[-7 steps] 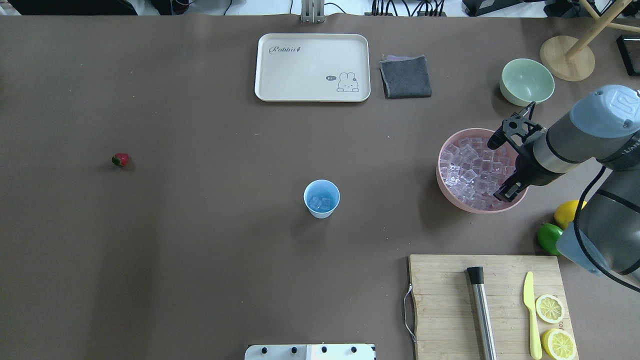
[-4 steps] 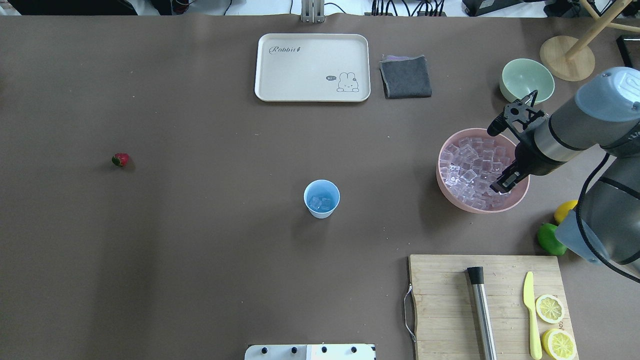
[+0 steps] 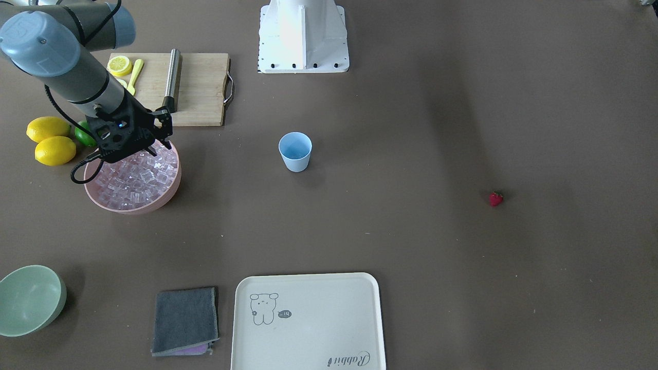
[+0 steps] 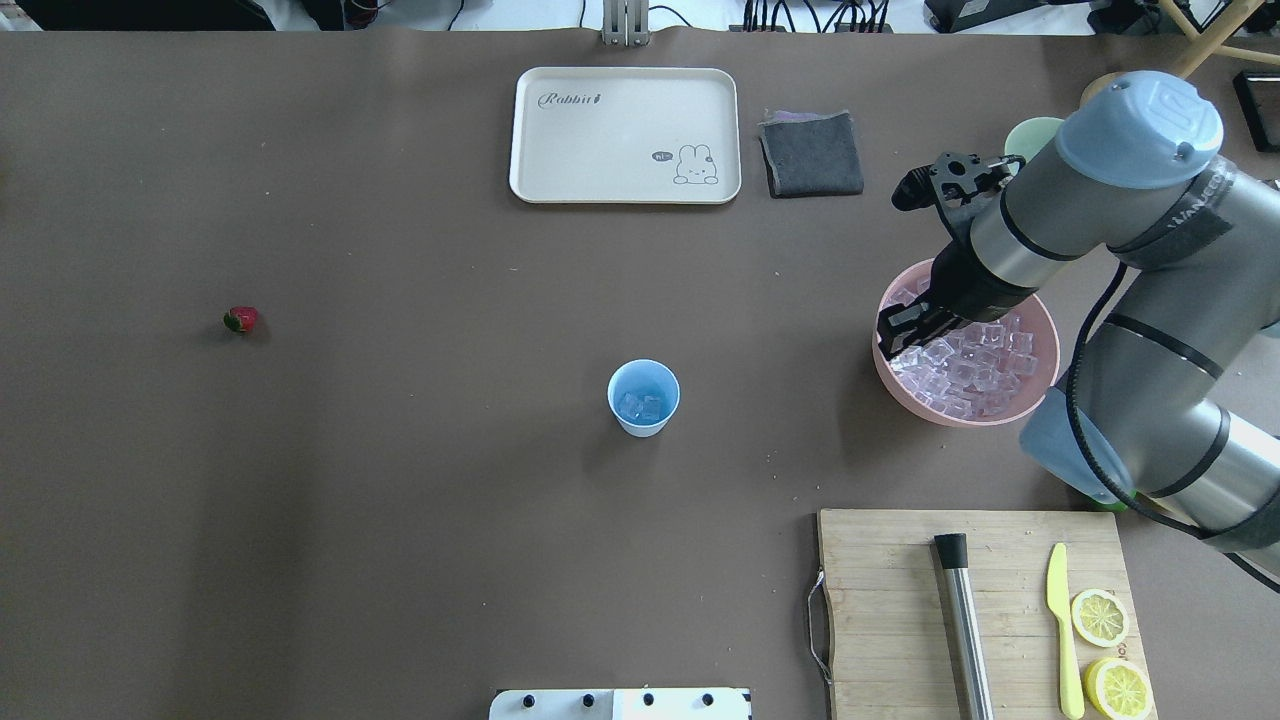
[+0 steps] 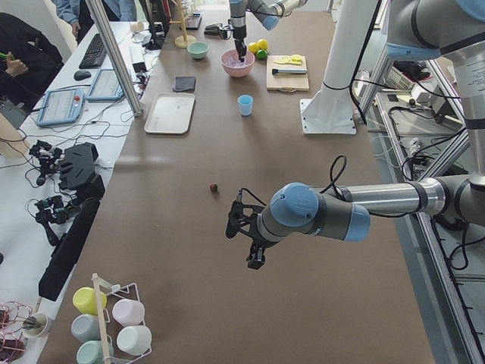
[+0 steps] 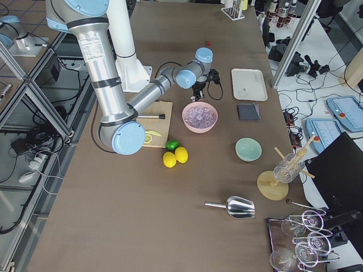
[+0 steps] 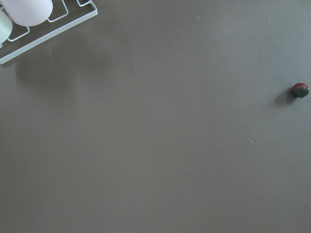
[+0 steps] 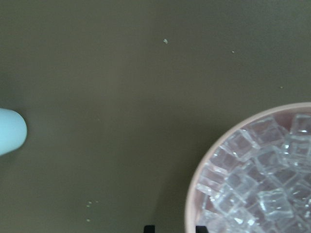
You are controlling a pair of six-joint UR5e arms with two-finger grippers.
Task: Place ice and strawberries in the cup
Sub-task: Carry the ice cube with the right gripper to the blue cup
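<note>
The pale blue cup (image 4: pixel 643 396) stands mid-table with a few ice cubes in its bottom. A pink bowl (image 4: pixel 958 420) to its right is heaped with ice (image 4: pixel 968 366). My right gripper (image 4: pixel 897 338) hangs over the bowl's rim on the cup side. In the right wrist view its fingertips (image 8: pixel 149 228) stand about a cube's width apart, apparently shut on a clear cube that barely shows. The strawberry (image 4: pixel 240 319) lies alone far left. My left gripper (image 5: pixel 255 259) hovers beyond it, seen only from the side, so I cannot tell its state.
A cream tray (image 4: pixel 622 135) and a grey cloth (image 4: pixel 811 153) lie at the far edge, a green bowl (image 3: pixel 29 299) beyond the pink one. A cutting board (image 4: pixel 890 610) holds a muddler, a knife and lemon slices. Lemons (image 3: pixel 49 140) and a lime sit beside it.
My right gripper has swung from the bowl's right, near side across the ice to its left rim, toward the cup. The cup and strawberry have not moved.
</note>
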